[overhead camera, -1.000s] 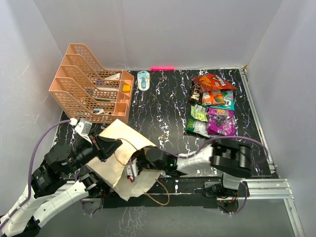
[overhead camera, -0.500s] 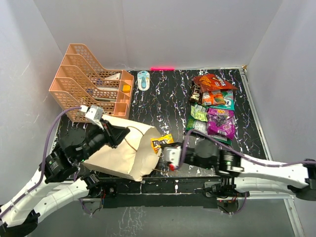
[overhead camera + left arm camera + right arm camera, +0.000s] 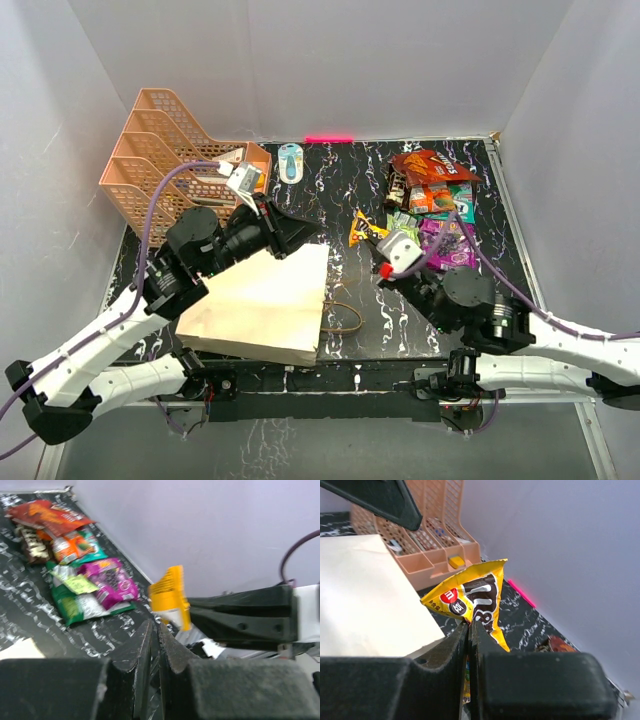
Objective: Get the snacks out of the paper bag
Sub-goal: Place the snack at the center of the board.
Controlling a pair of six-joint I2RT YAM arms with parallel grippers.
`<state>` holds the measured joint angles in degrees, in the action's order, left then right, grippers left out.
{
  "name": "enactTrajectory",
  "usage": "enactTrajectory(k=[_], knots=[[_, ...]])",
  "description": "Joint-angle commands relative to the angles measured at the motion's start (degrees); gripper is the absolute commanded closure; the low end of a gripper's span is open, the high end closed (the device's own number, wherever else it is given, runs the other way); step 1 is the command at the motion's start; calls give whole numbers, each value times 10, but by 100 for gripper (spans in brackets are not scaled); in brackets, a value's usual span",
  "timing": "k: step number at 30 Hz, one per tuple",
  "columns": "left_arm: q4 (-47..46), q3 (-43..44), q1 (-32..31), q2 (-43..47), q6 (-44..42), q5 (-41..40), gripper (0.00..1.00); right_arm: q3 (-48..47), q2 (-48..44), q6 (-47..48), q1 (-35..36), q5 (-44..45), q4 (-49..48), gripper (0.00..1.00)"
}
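Overhead view, item: yellow packet (image 3: 366,229), small and roughly triangular with brown lettering, was held above the marbled black table (image 3: 330,190) at frame centre, right of the paper bag (image 3: 260,305).
Overhead view, right gripper (image 3: 374,242): was clenched on the yellow packet.
Overhead view, left gripper (image 3: 305,235): was poised over the bag's upper right corner; its grip could not be told here.
Overhead view, paper bag: beige kraft, was laid flat at lower left, with a thin cord handle (image 3: 345,318) lying by its right edge.
Overhead view, other snacks (image 3: 432,215): glossy packets were heaped at upper right.
Left wrist view, left gripper: fingers were pressed nearly together, and nothing was seen between them.
Right wrist view, hold: the packet was pinched at its lower edge; a peach tray rack (image 3: 435,545) was seen behind.
Handling, judged: light, crinkly, slippery foil; loose contents were thought likely to shift; a flat crimped seam was considered the surest hold.
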<state>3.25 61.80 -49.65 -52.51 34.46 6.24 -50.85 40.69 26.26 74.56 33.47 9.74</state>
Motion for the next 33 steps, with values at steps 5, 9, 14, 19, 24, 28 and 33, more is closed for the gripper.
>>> enactTrajectory(k=[5, 9, 14, 19, 24, 28, 33], knots=[[-84, 63, 0, -23, 18, 49, 91, -23, 14, -16, 0, 119, -53, 92], [51, 65, 0, -6, -1, -13, 92, -5, -3, -89, 1, 126, -26, 92], [138, 37, 0, 5, -5, 9, 73, -4, 53, -157, -9, 220, -30, 92], [208, 53, -15, -56, -13, 51, 34, -24, 123, -220, -223, 87, -19, 92], [227, 33, -40, -92, -45, 18, 20, -45, 182, -302, -454, -142, 18, 92], [203, 35, -56, -146, -54, 3, 19, -34, 194, -319, -529, -228, 19, 92], [227, 77, -73, -236, -77, -20, 27, -8, 164, -313, -552, -256, 21, 92]])
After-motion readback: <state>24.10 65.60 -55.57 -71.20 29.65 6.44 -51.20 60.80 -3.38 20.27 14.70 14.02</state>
